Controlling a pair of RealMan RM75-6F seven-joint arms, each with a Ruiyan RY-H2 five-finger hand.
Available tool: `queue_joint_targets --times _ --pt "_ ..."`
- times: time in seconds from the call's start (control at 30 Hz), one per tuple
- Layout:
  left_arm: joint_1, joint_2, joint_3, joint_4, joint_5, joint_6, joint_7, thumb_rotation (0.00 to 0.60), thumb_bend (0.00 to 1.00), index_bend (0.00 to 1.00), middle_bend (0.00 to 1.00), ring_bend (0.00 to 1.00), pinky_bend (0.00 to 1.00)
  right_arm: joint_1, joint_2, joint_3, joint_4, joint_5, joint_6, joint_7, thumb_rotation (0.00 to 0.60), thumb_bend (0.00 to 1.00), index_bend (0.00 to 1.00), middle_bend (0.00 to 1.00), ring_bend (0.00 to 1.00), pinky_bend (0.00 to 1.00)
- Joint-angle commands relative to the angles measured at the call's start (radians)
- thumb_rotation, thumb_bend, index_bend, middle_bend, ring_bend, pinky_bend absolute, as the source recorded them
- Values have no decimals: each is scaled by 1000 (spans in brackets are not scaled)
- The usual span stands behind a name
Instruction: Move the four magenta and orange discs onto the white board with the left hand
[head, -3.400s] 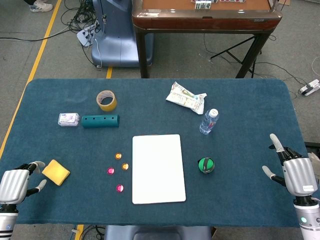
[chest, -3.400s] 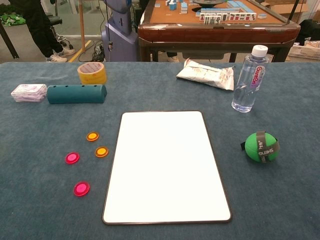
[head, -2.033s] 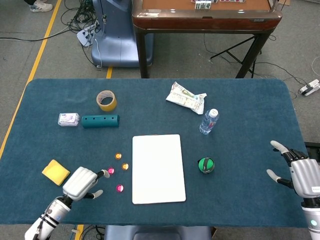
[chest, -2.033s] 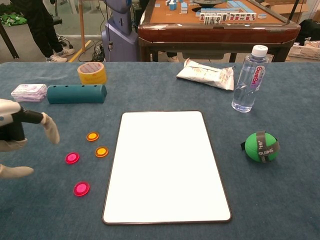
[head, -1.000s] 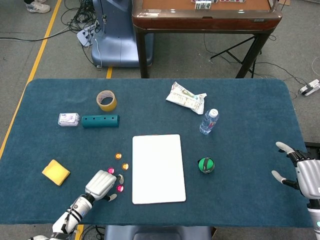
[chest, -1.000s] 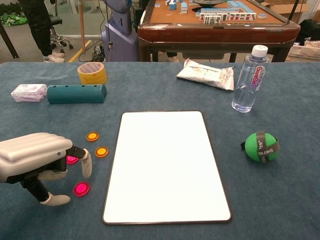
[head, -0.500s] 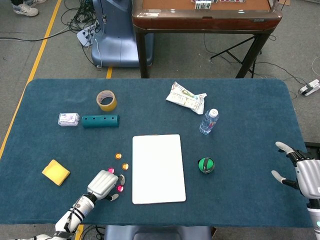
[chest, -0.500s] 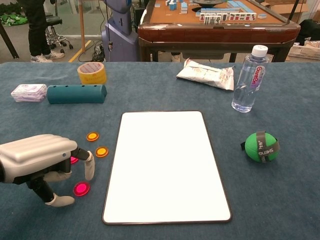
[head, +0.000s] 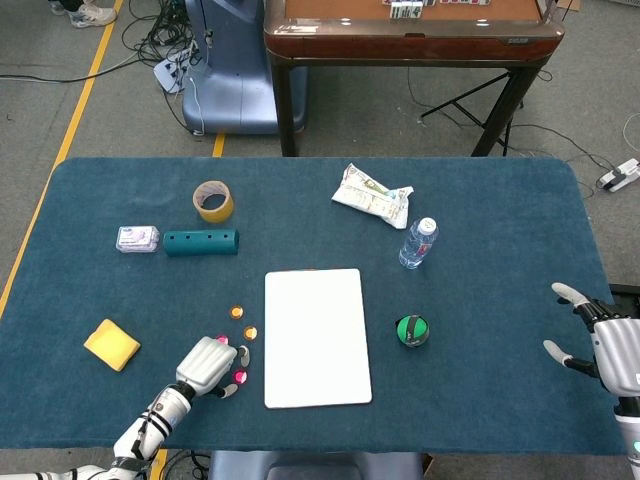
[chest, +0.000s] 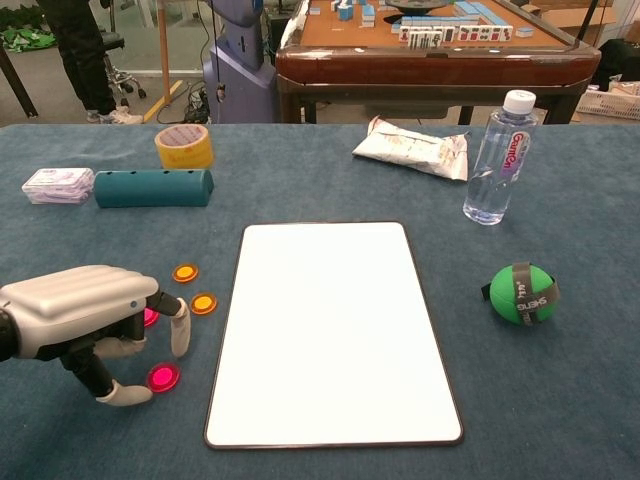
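Your bench (head: 500, 200) is carrying the board (chest: 330, 330) at centre frame, bare. Your left hand (chest: 85, 320) is hovering at lower left, fingers curled down and apart, gripping nothing. Your right hand (head: 610, 350) is idling at the right edge, fingers spread. The discs (chest: 163, 377) are lying just left of the board, one magenta disc half hidden under your fingers.
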Motion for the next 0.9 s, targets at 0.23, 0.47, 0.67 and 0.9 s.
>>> queue_joint_targets --times 0.23,0.47,0.67,0.9 --pt "-11 -2 13 -2 -14 0 10 600 244 542 1000 1000 1000 -1 0 0 0 -1 1 0 600 84 219 356 399 482" --pt "-20 -10 19 2 -25 -2 14 600 244 544 1000 1000 1000 -1 0 1 -1 0 0 0 600 83 219 356 399 482" --pt "-24 -13 23 0 -26 6 14 600 244 549 1000 1000 1000 -1 1 1 -1 0 0 2 600 84 219 356 399 482" --pt "-26 -14 26 4 -34 14 14 600 246 580 1000 1000 1000 -1 1 2 0 0 1 3 600 84 219 355 399 482"
